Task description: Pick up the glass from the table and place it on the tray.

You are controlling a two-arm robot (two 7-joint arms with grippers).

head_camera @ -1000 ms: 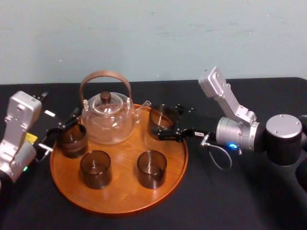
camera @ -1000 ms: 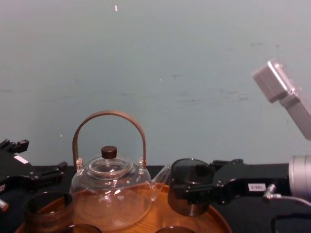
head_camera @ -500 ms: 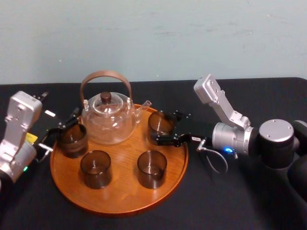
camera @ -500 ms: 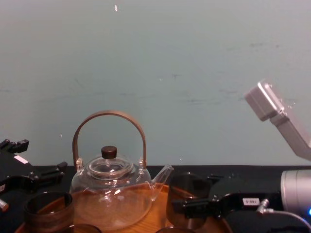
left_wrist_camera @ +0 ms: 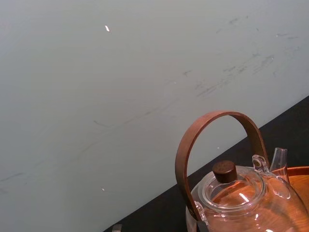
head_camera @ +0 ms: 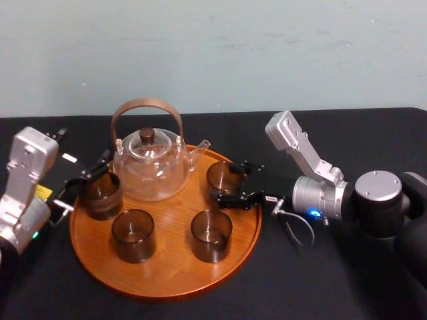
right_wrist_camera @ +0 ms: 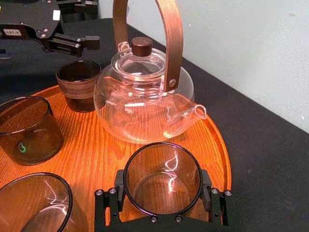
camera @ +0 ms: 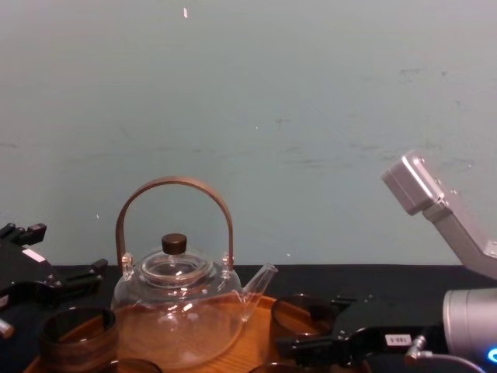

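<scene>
1. My right fingers (right_wrist_camera: pixel 213 205) are clamped on the glass (right_wrist_camera: pixel 161 179), one on each side wall; I judge it light, thin, slick and brittle, so a gentle squeeze on the walls suits it.
2. The glass sits at the back right of the tray (head_camera: pixel 167 270), right of the teapot (head_camera: pixel 148 167).
3. My right gripper (head_camera: pixel 228 181) reaches in level from the right; my left gripper (head_camera: pixel 83 181), fingers apart, idles at the tray's left edge.

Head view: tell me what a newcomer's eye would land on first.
The big round wooden tray in the middle of the black table draws the eye, with a clear teapot and its curved wooden handle at the back. At the tray's right edge the right gripper is clamped around a smoky glass. The left gripper sits open by a darker glass at the left edge.
</scene>
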